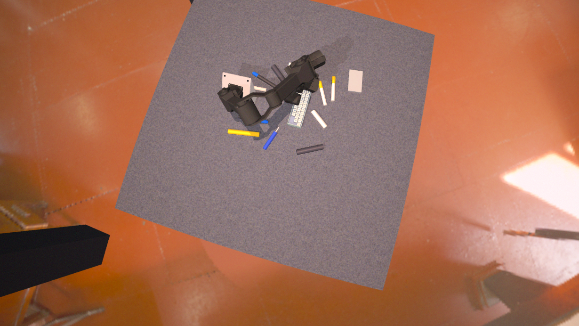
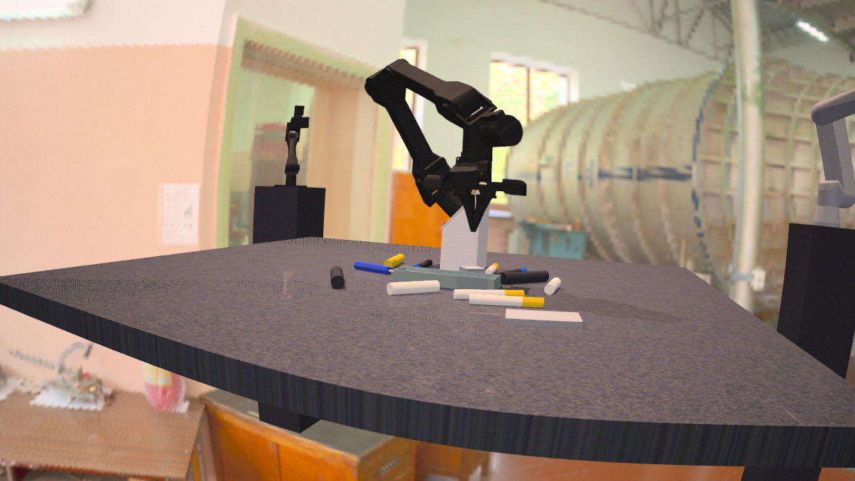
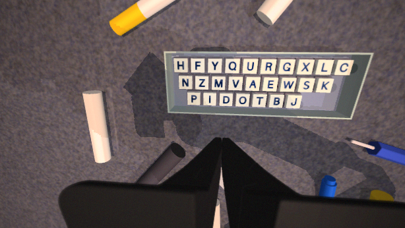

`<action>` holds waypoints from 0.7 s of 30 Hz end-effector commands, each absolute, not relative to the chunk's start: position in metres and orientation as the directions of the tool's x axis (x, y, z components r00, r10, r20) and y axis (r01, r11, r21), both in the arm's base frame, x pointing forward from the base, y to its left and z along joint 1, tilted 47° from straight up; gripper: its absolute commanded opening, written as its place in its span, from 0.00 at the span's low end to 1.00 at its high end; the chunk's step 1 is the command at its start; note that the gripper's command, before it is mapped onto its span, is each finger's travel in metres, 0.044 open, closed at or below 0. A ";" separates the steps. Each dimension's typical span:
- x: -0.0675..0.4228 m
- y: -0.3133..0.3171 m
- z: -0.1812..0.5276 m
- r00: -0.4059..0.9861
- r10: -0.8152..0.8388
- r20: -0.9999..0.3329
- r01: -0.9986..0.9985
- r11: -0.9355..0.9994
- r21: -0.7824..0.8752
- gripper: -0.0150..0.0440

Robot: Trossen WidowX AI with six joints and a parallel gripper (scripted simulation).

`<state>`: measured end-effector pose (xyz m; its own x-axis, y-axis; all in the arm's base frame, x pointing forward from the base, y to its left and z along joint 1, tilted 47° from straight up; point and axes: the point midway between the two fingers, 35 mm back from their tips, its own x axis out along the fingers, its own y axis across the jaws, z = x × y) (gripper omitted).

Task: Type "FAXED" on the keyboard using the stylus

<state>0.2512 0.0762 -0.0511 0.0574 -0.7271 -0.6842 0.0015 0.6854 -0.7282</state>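
Observation:
The stylus (image 1: 269,140) (image 2: 372,267) (image 3: 390,153) has a blue body and a thin pale tip. It lies on the desk beyond the keyboard's C end, its tip pointing toward the keyboard. The keyboard (image 2: 445,279) (image 3: 316,101) is a grey-green tray with three rows of white letter keys. F and X are in the top row, A and E in the middle, D in the bottom row. My gripper (image 2: 474,229) (image 3: 221,143) is shut with its fingertips together and nothing between them. It hangs above the desk beside the keyboard's bottom-row side. The arm covers the keyboard's far end in the top view.
A white cylinder (image 1: 318,118) (image 2: 412,287) and yellow-and-white sticks (image 1: 322,93) (image 2: 489,293) lie along the keyboard's top-row side. A dark cylinder (image 3: 161,165) lies near the fingers. Another dark cylinder (image 1: 309,149) (image 2: 337,277), a yellow bar (image 1: 243,132) and a flat pale block (image 1: 355,81) (image 2: 543,318) lie around.

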 end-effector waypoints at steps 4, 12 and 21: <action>0.252 0.075 -0.050 0.054 -0.724 -0.688 -0.007 0.688 -0.725 0.39; 0.258 0.015 -0.003 -0.055 -0.567 -0.822 -0.358 0.779 -0.514 0.51; 0.237 -0.056 0.046 -0.014 -0.392 -0.920 -0.678 0.680 -0.279 0.51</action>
